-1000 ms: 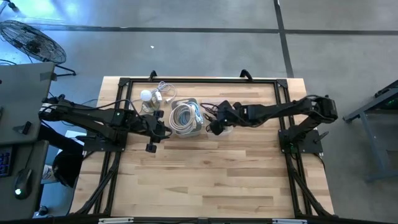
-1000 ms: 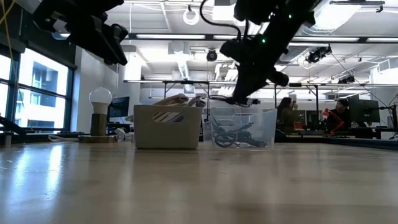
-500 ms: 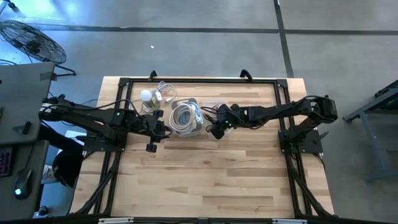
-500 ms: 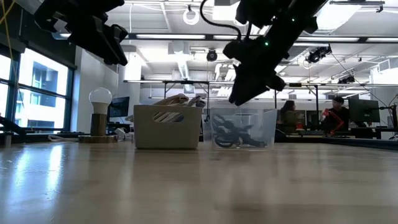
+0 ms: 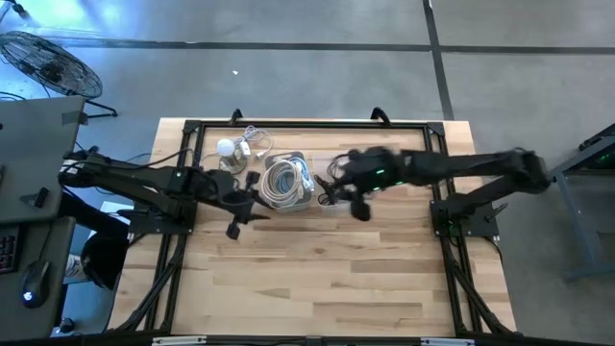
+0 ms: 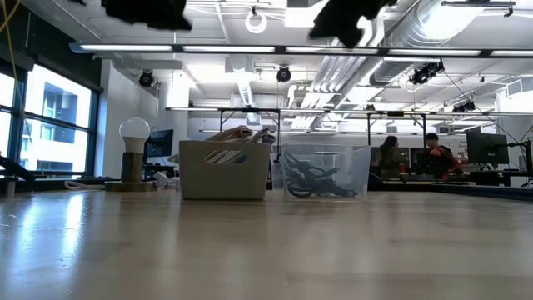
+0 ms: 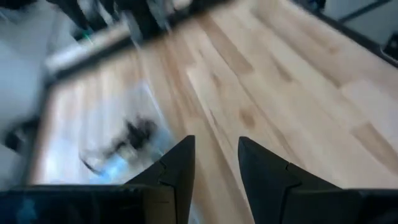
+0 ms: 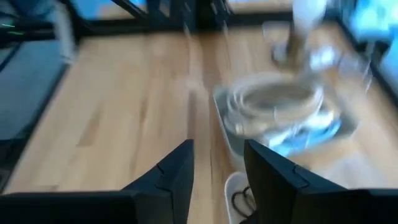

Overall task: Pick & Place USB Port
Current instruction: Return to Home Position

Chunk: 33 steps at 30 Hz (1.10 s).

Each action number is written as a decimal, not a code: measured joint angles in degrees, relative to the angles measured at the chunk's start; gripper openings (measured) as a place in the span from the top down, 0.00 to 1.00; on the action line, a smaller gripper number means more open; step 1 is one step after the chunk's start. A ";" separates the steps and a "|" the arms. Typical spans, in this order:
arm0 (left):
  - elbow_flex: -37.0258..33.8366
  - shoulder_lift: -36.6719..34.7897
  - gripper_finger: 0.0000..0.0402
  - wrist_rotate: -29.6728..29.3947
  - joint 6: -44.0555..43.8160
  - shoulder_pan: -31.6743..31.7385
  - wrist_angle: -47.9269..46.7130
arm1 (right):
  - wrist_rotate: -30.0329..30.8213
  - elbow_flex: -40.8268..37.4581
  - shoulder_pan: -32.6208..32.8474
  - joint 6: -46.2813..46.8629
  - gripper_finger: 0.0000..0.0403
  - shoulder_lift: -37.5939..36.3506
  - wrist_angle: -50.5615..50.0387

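Observation:
A clear bin [image 5: 332, 187] holds dark cables and small dark parts; it shows in the low view [image 6: 325, 171] and blurred in the left wrist view [image 7: 124, 143]. A white bin [image 5: 286, 181] of coiled pale cables stands on its left and shows in the right wrist view [image 8: 280, 109]. My right gripper [image 5: 354, 195] hangs high over the clear bin's near right side, open and empty [image 8: 217, 168]. My left gripper [image 5: 248, 206] hangs high, left of the white bin, open and empty [image 7: 214, 162]. In the low view both grippers are only dark shapes at the top edge.
A lamp with a round bulb [image 5: 229, 149] and loose white cords stands at the far left, behind the white bin. Bare wood tabletop [image 5: 317, 279] stretches from the bins to the near edge. People sit at desks in the room beyond [image 6: 433, 154].
My right gripper has risen from just over the clear bin to high above it, almost out of the low view, drifting a little toward the table's right and near edges. My left gripper has also risen. Both bins have stayed in place.

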 joint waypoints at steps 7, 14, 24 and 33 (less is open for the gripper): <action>6.07 -6.22 0.70 -3.50 9.85 0.04 0.05 | -3.71 0.00 0.94 -8.95 0.67 -17.40 -8.74; 7.46 -15.43 0.70 -2.70 17.82 0.04 -3.72 | -5.05 -6.98 -0.89 -13.99 0.67 -30.87 -13.24; 7.17 -23.04 0.70 -2.86 18.24 0.04 -14.23 | -15.73 -23.36 -9.19 -13.84 0.67 -42.82 -0.22; 1.21 -28.24 0.70 -10.21 16.02 0.06 -14.70 | -14.46 -31.05 -19.02 -10.62 0.67 -44.15 11.77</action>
